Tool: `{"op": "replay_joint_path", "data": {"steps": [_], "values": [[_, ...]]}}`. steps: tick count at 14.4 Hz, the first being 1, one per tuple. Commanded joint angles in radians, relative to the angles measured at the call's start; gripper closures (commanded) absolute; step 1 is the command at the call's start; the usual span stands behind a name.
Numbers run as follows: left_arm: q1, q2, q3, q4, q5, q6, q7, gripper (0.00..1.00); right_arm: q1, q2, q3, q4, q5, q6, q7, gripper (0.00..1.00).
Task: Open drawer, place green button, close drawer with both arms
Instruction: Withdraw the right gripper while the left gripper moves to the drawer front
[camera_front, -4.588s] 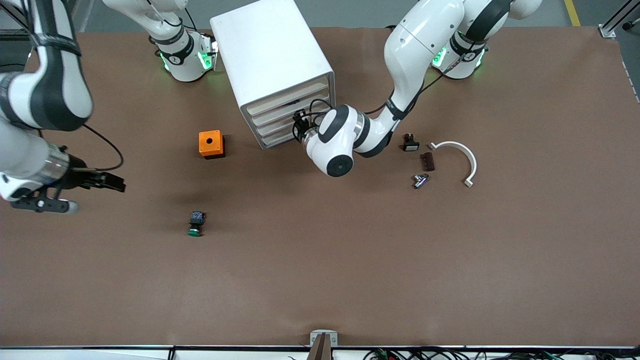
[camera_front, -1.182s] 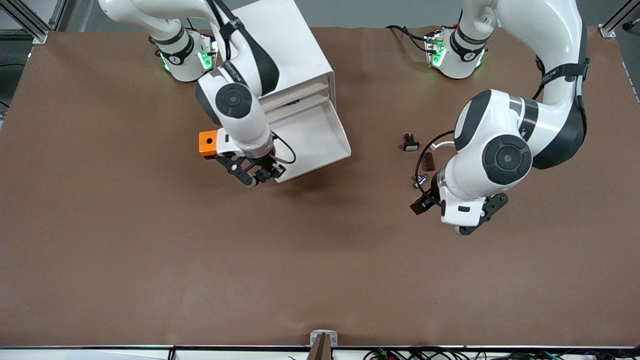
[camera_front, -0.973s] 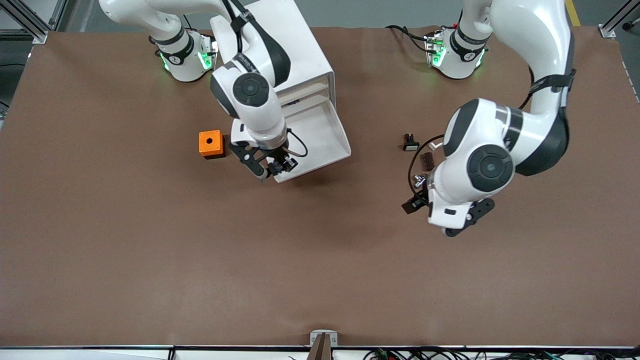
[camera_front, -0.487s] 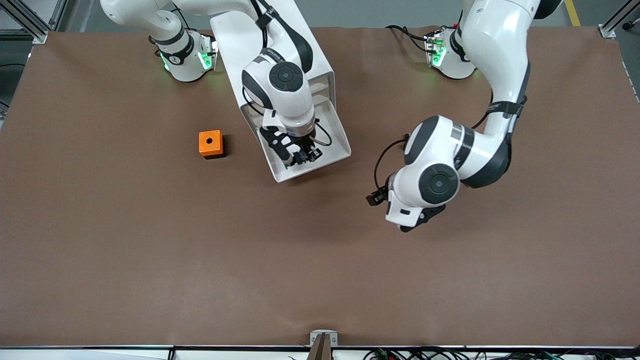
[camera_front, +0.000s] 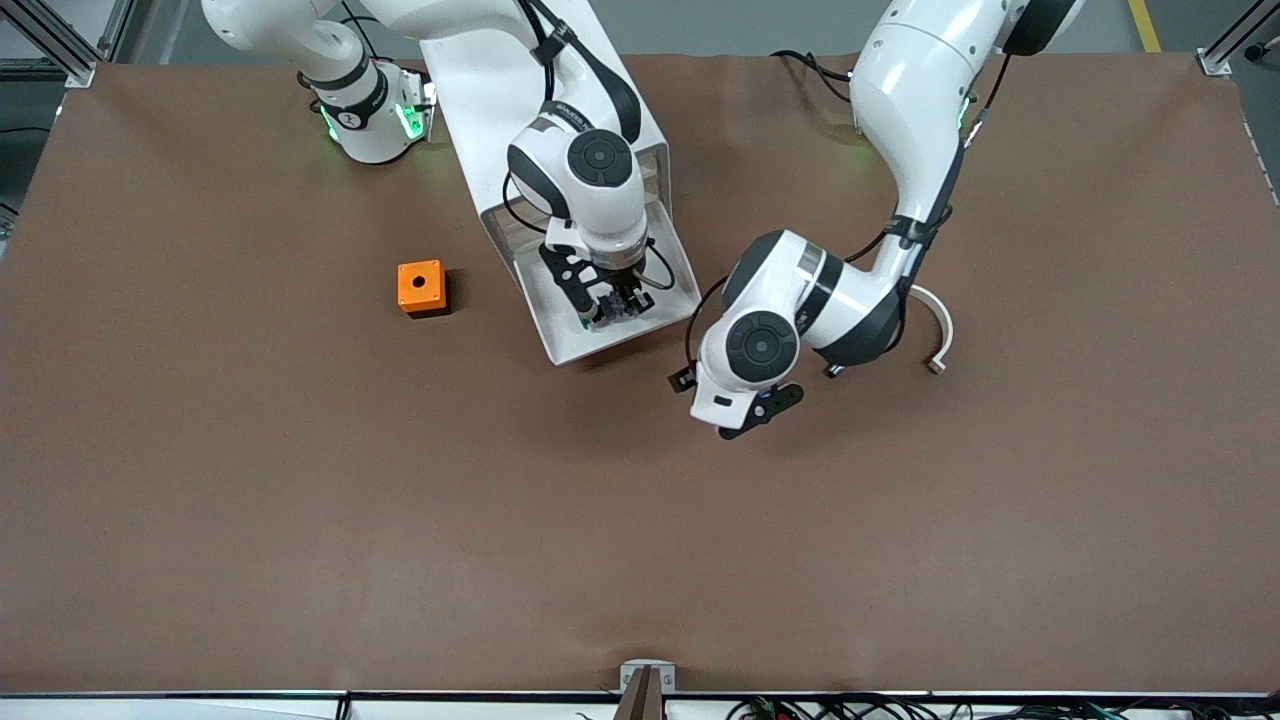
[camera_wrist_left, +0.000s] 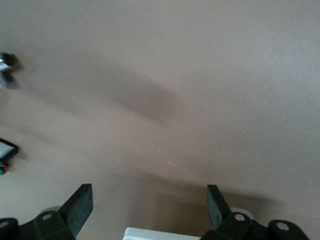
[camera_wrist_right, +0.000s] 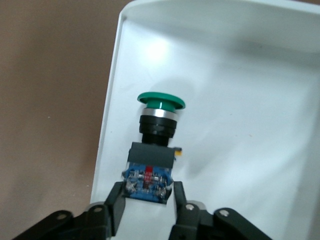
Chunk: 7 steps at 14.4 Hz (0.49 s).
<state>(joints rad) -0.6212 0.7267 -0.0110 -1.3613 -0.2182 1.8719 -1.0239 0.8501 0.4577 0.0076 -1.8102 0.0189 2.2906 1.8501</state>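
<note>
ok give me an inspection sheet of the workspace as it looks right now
Surface: brown table, bare toward the front camera.
Job's things: bottom drawer of the white cabinet pulled out; green-capped button over the drawer's floor.
Clutter: orange box beside the cabinet; curved white bracket toward the left arm's end; black switch with white cap.
Grippers: right end effector over the drawer, fingers at the button's blue base; left end effector open, holding nothing, over the table beside the drawer.
Cables: black cables along both arms; wires at the table's near edge.
Surroundings: metal frame posts at the corners.
</note>
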Motion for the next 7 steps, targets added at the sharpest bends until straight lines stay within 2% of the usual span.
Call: {"op": "replay_joint_path", "data": {"steps": [1,3,7], "values": [[-0.032,0.003,0.003,-0.044,-0.033,0.067,-0.004,0.0,0.001,-0.005,-0.011,0.014,-0.01,-0.022,-0.043,0.0],[-0.045,0.016,0.003,-0.044,-0.039,0.078,-0.004,0.0,-0.015,-0.03,-0.018,0.026,-0.008,-0.087,-0.248,0.0],[-0.074,0.049,-0.003,-0.044,-0.073,0.119,-0.007,0.0,-0.155,-0.128,-0.018,0.104,-0.008,-0.333,-0.668,0.0]]}}
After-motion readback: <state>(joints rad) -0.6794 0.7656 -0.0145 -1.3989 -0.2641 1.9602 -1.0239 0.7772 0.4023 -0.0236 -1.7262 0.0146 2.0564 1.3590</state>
